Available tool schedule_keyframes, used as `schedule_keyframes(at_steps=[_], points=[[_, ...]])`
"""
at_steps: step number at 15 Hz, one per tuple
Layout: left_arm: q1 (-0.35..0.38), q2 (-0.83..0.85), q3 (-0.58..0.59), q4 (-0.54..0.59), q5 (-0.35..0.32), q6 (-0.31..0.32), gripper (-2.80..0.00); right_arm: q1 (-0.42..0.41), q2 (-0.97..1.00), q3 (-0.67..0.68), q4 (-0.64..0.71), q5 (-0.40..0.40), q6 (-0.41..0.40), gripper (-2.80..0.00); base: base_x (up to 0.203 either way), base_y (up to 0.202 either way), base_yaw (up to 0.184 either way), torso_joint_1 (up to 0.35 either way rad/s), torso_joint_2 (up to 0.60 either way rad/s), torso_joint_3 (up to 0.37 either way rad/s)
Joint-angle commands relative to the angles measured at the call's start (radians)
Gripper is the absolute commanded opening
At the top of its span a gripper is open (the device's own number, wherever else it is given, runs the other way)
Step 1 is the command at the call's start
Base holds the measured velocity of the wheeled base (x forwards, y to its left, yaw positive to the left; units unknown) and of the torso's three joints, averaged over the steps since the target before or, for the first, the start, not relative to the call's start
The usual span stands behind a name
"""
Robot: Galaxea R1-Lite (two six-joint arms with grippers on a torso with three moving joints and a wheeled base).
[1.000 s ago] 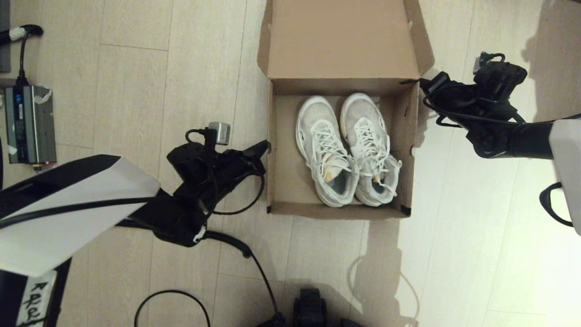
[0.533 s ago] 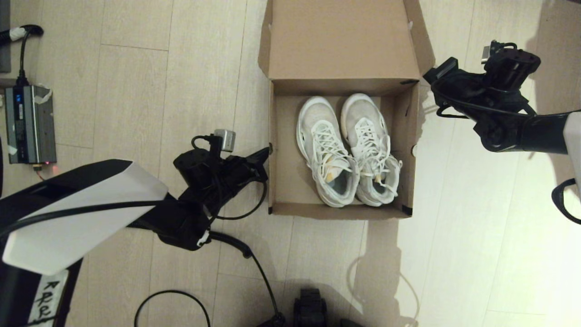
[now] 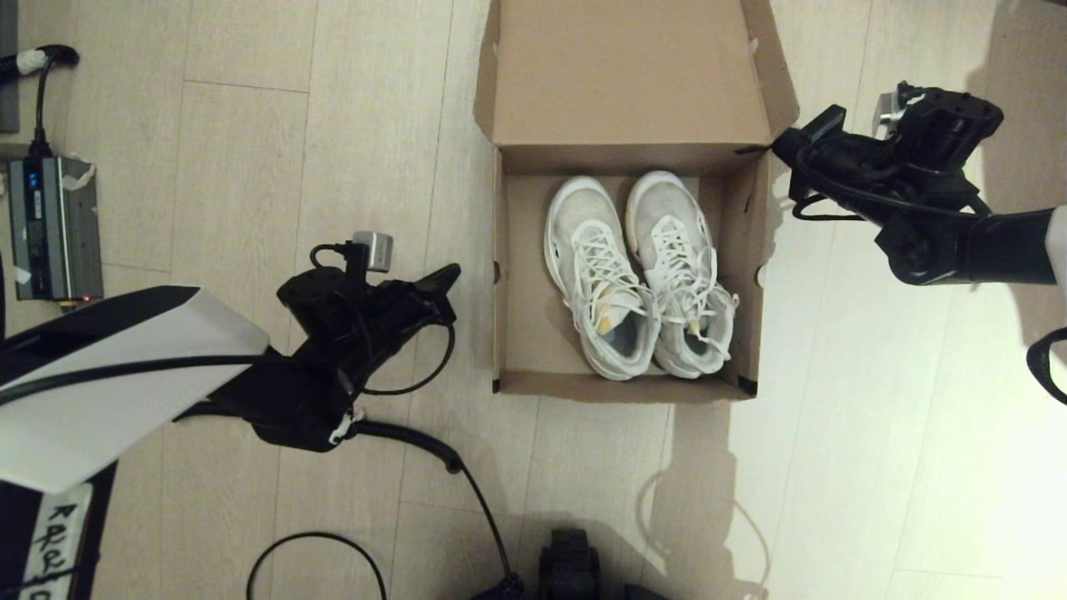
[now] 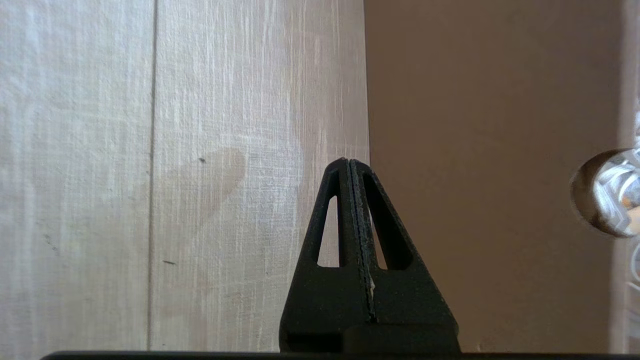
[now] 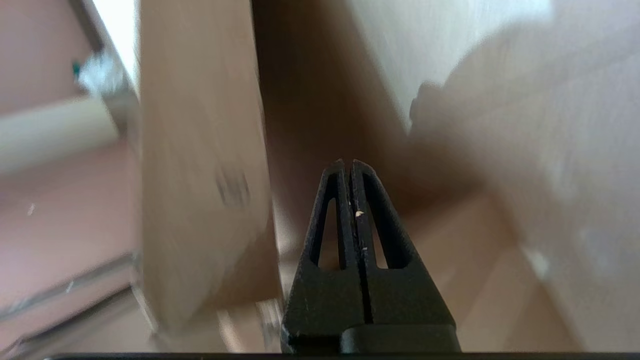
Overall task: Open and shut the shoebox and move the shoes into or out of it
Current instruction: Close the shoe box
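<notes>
Shoebox (image 3: 625,250) first, from my head camera: it sits open on the floor (image 3: 250,167) ahead of me, lid folded back on the far side, with the shoes (image 3: 638,275) side by side inside, toes toward the lid. Half a second ago my left gripper (image 3: 446,275) had its tip touching the box's left wall; it has now drawn back and stands just beside that wall, apart from it. My right gripper (image 3: 788,146) has edged back in to the box's far right corner, where lid meets wall. Neither holds anything. I read this as the shoes being in and the lid being the next job, with my right side better placed for it.

Left wrist camera: my left gripper (image 4: 349,165) is pressed together and empty, pointing at the brown wall of the shoebox (image 4: 475,150), a gap of floor (image 4: 225,150) between us. Through the wall's round hole a bit of the shoes (image 4: 612,195) shows.

Right wrist camera: my right gripper (image 5: 348,165) is also pressed together, with the shoebox (image 5: 200,200) cardboard near it; the blur hides whether they touch.
</notes>
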Motion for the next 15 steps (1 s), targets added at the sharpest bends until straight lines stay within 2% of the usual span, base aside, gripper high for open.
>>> schedule_keyframes(at_steps=[1,8,12,14,15], points=[[0.019,-0.019,0.001,-0.008,-0.002,-0.002,-2.8,0.0,-0.026,0.071,-0.025,0.023,0.009,-2.8,0.0,0.0,0.0,0.0,0.0,0.0],[0.063,-0.018,-0.067,0.025,-0.009,-0.003,-2.8,-0.001,-0.161,0.494,-0.204,0.187,0.013,-2.8,0.0,0.0,0.0,0.0,0.0,0.0],[0.054,-0.013,-0.061,0.024,-0.008,-0.003,-2.8,-0.003,-0.276,0.779,-0.363,0.25,0.007,-2.8,0.0,0.0,0.0,0.0,0.0,0.0],[0.034,-0.01,-0.049,0.021,-0.007,-0.003,-2.8,-0.06,-0.3,0.818,-0.4,0.254,-0.052,-2.8,0.0,0.0,0.0,0.0,0.0,0.0],[0.011,-0.01,-0.04,0.019,-0.004,-0.003,-2.8,-0.095,-0.302,0.823,-0.401,0.252,-0.118,-2.8,0.0,0.0,0.0,0.0,0.0,0.0]])
